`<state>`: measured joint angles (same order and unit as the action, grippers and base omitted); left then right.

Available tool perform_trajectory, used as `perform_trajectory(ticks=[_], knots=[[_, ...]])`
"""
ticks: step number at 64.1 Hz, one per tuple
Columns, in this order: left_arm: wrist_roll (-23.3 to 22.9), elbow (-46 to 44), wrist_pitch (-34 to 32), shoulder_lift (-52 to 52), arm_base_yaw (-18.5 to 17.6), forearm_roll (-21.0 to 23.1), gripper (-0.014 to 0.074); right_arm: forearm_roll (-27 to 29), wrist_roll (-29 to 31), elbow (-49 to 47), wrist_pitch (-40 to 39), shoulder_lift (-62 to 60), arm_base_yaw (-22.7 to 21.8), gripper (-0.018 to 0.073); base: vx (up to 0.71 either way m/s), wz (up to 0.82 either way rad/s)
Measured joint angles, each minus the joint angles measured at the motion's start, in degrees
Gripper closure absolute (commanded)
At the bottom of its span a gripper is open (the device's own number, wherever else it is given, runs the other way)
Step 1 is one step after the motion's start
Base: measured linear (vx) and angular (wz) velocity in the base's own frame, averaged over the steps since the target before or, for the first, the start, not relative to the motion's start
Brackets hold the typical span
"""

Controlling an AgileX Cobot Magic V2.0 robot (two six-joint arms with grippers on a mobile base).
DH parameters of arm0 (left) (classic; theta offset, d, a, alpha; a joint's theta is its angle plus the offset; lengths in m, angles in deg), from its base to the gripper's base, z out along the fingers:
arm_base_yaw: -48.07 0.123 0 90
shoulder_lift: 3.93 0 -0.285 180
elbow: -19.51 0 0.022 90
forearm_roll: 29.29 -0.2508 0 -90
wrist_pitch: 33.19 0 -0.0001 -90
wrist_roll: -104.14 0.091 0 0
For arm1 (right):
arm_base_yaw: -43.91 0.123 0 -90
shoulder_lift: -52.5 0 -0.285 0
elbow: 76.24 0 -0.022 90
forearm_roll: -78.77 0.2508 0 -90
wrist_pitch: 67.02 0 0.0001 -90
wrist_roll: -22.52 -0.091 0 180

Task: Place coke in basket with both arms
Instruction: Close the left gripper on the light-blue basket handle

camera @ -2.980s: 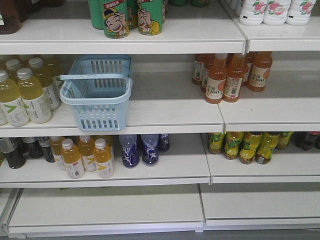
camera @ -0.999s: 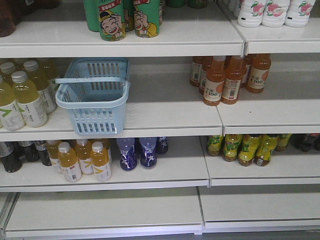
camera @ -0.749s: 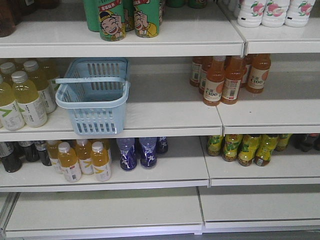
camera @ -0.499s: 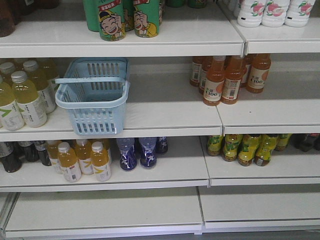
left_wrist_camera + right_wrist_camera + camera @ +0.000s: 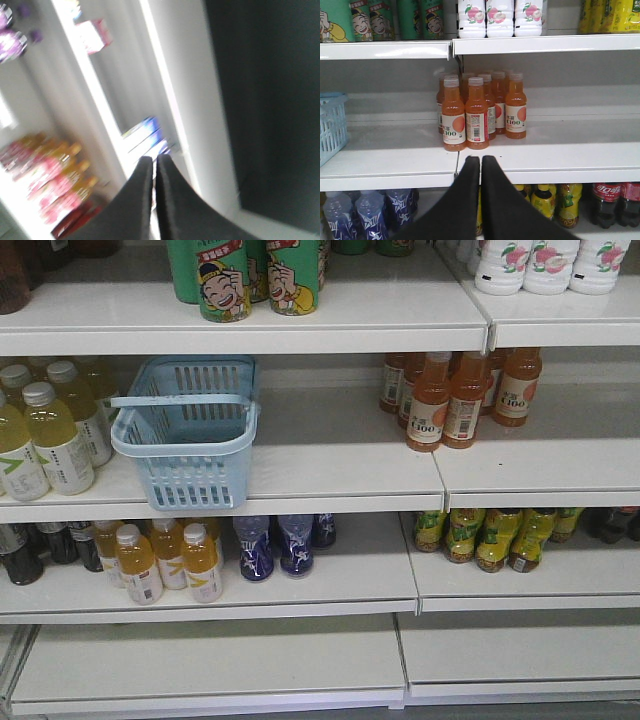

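The basket (image 5: 195,480) stands on the left part of the middle shelf (image 5: 340,465), just beside yellow bottles (image 5: 50,435). Its handle lies across the rim. The left fingers (image 5: 142,177) are pressed together and grasp nothing; this view is blurred. The right fingers (image 5: 470,175) are also clenched and empty, in front of orange bottles (image 5: 480,112). The coke is on the shelf below them, to the right.

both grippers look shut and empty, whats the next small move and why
Probably pan to the coke before reaching: its red-labelled bottles show in the right wrist view. The left gripper and right gripper are shut on nothing, the basket sits on the middle shelf looking empty, and the only cola visible is dark plastic bottles low right.
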<state>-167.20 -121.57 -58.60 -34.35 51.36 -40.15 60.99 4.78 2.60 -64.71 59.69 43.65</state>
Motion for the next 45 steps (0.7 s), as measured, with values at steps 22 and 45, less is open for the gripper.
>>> perform_trajectory(ticks=[22,45], knots=[[-20.73,-0.06,-9.03,-29.49,0.00,-23.74,0.0195,0.00,0.00,0.00,0.00,0.00,0.00,0.0564,0.00,0.00],[-24.94,-0.06,-21.32,-58.01,0.00,-30.38,0.0122,0.00,0.00,0.00,0.00,0.00,0.00,0.0564,0.00,0.00]])
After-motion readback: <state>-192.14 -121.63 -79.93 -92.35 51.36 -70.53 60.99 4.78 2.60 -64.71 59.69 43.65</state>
